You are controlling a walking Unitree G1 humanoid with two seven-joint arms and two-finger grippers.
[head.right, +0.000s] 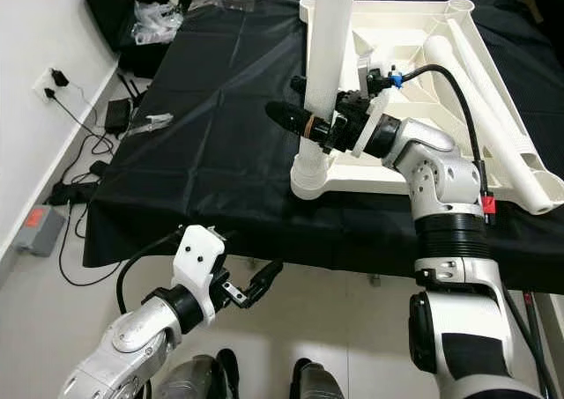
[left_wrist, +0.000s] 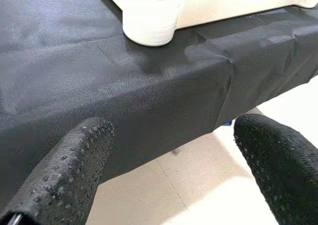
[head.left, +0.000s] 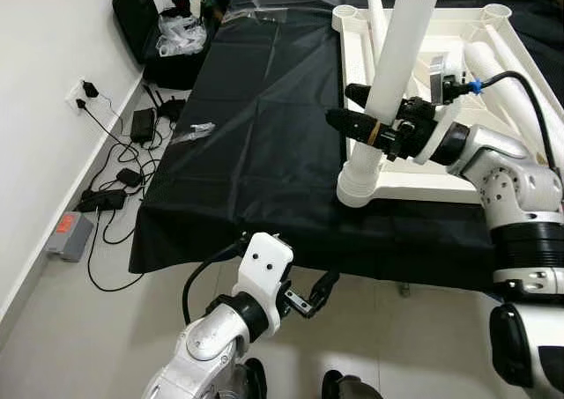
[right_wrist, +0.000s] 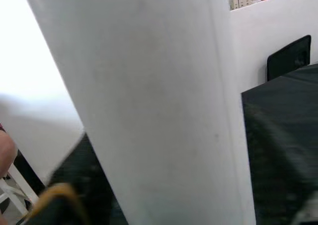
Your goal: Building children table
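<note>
Gripping a white table leg (head.left: 401,42), the right gripper (head.left: 366,121) has its black fingers clamped on either side of the tube, partway up. Leg stands upright, its lower end seated in the near-left corner socket (head.left: 359,181) of the white tabletop (head.left: 423,186), which lies upside down on a black cloth (head.left: 256,117) covering the work surface. More white legs (head.right: 480,91) lie loose inside the inverted top (exact count unclear). Left gripper (head.right: 256,287) hangs low in front of the cloth's near edge, over pale floor tiles (head.left: 79,328), fingers (left_wrist: 74,165) spread apart and empty. Cables and power adapters (head.left: 132,152) sit on the floor by the wall, left of the table.
</note>
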